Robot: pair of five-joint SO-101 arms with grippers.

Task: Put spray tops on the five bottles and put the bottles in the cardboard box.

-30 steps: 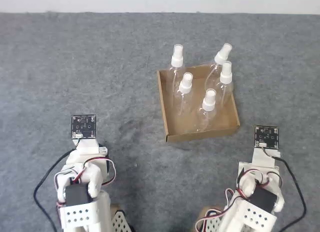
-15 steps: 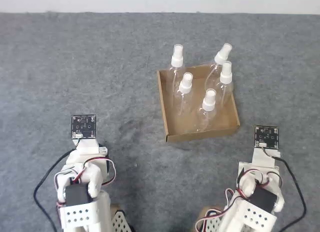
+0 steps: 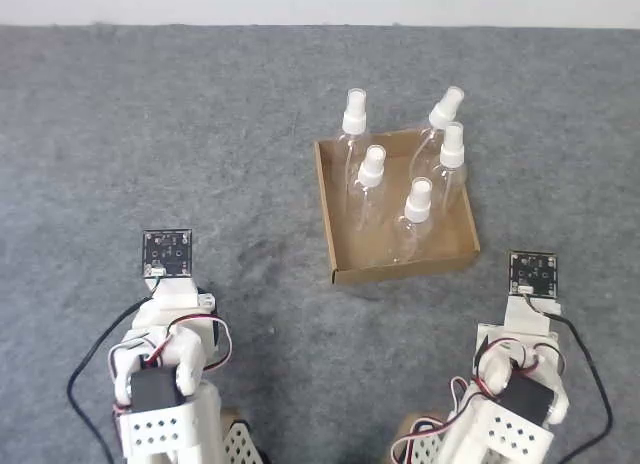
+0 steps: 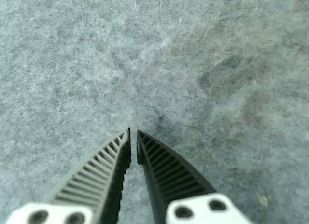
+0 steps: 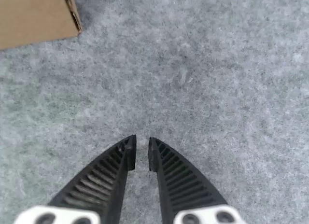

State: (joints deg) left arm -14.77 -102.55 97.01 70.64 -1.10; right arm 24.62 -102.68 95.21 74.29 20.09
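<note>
All five bottles (image 3: 415, 224) stand inside the cardboard box (image 3: 400, 268), right of centre in the high view, each wearing a spray top (image 3: 372, 166). Task looks complete. Left tool (image 4: 133, 133) and right tool (image 5: 141, 139) both clenched on nothing, above the grey desk (image 3: 150, 134).

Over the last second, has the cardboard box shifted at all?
No. In the high view the cardboard box keeps the same spot and angle relative to the far edge of the grey mat.
</note>
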